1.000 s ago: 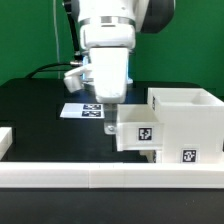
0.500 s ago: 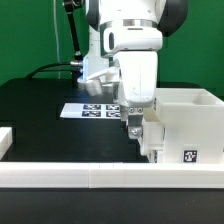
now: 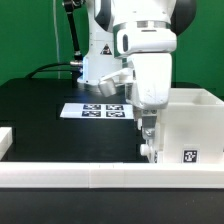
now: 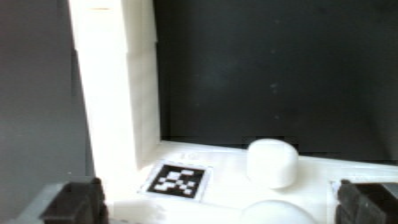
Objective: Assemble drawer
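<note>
The white box casing [image 3: 190, 118] stands at the exterior view's right and carries a square tag low on its front. A small white tray [image 3: 152, 148] sits at the casing's left side, mostly hidden behind my gripper [image 3: 148, 126]. In the wrist view the tray's front face [image 4: 214, 185] shows a square tag [image 4: 175, 182] and a rounded knob [image 4: 270, 162]. My gripper [image 4: 219, 205] is open, with its dark fingers [image 4: 75, 200] wide apart on either side of that face. A long white wall [image 4: 116, 90] runs away from the tray. I see a second tray below the first.
The marker board [image 3: 92, 110] lies on the black table behind the gripper. A long low white border rail [image 3: 90, 178] runs along the front. A small white piece [image 3: 5, 140] shows at the exterior view's left edge.
My gripper has moved toward the exterior view's right, up to the casing. The tray has shifted right with it, and less of it shows outside the casing.
</note>
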You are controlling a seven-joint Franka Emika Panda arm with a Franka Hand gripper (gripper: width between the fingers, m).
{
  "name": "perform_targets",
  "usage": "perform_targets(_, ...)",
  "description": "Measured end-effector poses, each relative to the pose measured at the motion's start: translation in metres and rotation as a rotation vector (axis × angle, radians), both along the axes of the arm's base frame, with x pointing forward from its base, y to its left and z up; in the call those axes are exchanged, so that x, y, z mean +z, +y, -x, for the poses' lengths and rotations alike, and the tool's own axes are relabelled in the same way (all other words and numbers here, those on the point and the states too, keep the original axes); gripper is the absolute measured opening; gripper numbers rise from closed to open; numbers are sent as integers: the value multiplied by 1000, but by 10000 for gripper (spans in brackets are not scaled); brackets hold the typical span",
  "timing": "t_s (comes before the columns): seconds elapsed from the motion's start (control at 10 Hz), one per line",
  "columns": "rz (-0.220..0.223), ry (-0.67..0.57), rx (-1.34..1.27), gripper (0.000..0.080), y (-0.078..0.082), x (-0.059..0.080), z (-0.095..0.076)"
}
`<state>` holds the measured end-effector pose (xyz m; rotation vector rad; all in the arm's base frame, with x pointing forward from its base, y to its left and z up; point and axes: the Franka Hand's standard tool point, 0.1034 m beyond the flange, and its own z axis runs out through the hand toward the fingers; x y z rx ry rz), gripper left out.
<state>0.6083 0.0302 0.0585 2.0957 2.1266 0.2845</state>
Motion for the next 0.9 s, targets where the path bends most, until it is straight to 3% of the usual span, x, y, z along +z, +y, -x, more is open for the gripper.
perform_targets(0.5, 32, 102, 9, 649, 5, 1, -1)
perform_targets(0.9, 44, 124, 16, 649, -7, 2, 0)
